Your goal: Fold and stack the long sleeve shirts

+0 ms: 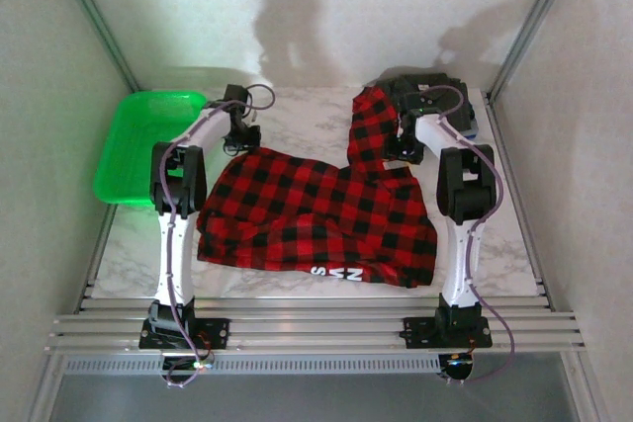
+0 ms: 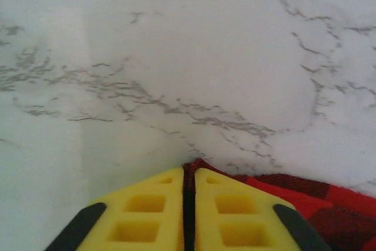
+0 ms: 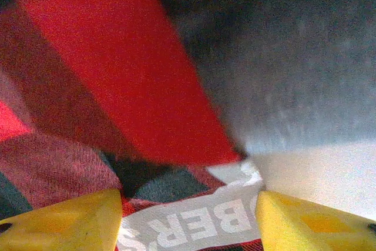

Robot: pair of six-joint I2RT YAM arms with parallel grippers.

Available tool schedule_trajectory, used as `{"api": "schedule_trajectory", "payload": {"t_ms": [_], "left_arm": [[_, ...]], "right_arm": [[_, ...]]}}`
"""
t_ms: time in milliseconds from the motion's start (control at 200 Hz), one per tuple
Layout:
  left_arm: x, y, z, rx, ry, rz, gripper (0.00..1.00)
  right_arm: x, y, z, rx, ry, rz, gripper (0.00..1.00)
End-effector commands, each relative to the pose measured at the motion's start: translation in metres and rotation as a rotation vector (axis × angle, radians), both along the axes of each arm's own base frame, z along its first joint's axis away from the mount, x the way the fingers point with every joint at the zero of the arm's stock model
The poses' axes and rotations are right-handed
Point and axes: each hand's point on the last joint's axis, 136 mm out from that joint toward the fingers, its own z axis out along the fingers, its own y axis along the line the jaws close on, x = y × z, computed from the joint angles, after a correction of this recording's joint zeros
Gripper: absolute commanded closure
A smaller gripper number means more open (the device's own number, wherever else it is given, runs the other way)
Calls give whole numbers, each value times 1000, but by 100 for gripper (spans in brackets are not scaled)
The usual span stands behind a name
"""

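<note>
The red-and-black plaid shirt (image 1: 316, 214) lies spread across the middle of the table, with white lettering (image 1: 341, 274) at its near hem. One part of it runs up to the back (image 1: 373, 118). My left gripper (image 1: 240, 131) is at the shirt's far left corner. In the left wrist view it (image 2: 188, 171) is shut on a thin edge of the plaid cloth (image 2: 329, 204). My right gripper (image 1: 407, 142) is on the shirt's far right part. It (image 3: 189, 199) is open, with the white label (image 3: 194, 224) between its fingers. The folded dark shirt (image 1: 432, 84) lies at the back right, partly hidden behind the right arm.
A green plastic basket (image 1: 148, 140) sits on the table at the back left. Bare marble (image 1: 297, 116) shows behind the shirt between the two grippers, and a strip (image 1: 129, 254) runs along the left front. Metal rails (image 1: 316, 328) cross the near edge.
</note>
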Motion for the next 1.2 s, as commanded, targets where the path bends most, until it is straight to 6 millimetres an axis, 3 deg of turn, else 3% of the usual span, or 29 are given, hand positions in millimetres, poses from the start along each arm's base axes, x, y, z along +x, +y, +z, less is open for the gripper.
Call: {"api": "schedule_trajectory", "payload": {"t_ms": [0,215,420,621,806,976,1196], "left_arm": [[-8,-14,5,-46,12,-34,93],[-14,-8,8,-27,10,-28,100],[-13,-6,12,-34,0,-19,100],[-12,-9,15,-54,-2,-23,100],[-13,-10,18,-64,-4,-23,100],[-12,-11,23,-69,-16,-24,100],[-9,-8,36,-75,-43,-16,100]], "right_arm": [[8,-3,-1,-34,-6,5,39],[10,-14,12,-103,-26,10,39],[6,-10,-4,-93,16,30,40],[9,-4,-11,-72,42,41,54],[10,-3,-11,-68,44,34,79],[14,-3,4,-58,5,14,95],[17,-2,43,-83,-71,22,99]]}}
